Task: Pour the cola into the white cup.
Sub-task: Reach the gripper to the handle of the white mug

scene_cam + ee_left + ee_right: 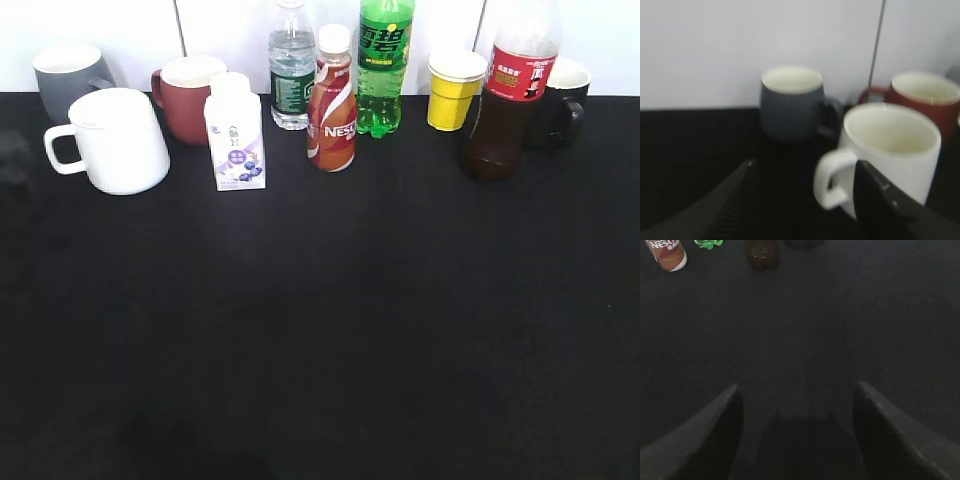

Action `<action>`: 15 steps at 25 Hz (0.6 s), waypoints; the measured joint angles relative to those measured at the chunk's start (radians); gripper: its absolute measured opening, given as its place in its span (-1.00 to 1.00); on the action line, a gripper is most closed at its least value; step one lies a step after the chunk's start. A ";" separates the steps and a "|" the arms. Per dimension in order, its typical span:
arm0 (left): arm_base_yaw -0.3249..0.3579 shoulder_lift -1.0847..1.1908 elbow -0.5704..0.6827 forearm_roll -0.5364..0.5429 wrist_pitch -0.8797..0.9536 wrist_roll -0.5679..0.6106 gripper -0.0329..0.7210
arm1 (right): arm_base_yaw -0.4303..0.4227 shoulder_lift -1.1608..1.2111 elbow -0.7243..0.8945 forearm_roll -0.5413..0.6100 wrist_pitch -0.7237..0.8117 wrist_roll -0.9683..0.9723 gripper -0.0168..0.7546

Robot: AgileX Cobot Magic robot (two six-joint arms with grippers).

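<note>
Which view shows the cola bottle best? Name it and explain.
The exterior view: the cola bottle stands almost whole, red label readable, beside the yellow cup. The right wrist view catches only its dark base at the top edge. The left wrist view misses it.

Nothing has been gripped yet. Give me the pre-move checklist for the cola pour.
1. Cola bottle upright, liquid inside: ok.
2. Bottle cap off: cannot tell; its top is cut off in the exterior view.
3. White cup upright, opening clear: ok.
4. Left gripper open, holding nothing: ok.
5. Right gripper open over bare cloth: ok.
6. Space around bottle: not ok; yellow cup and black mug stand close.
</note>
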 joint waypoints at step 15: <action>-0.001 0.463 -0.429 -0.021 -0.079 0.006 -0.81 | 0.000 0.000 0.000 0.000 0.000 0.000 0.39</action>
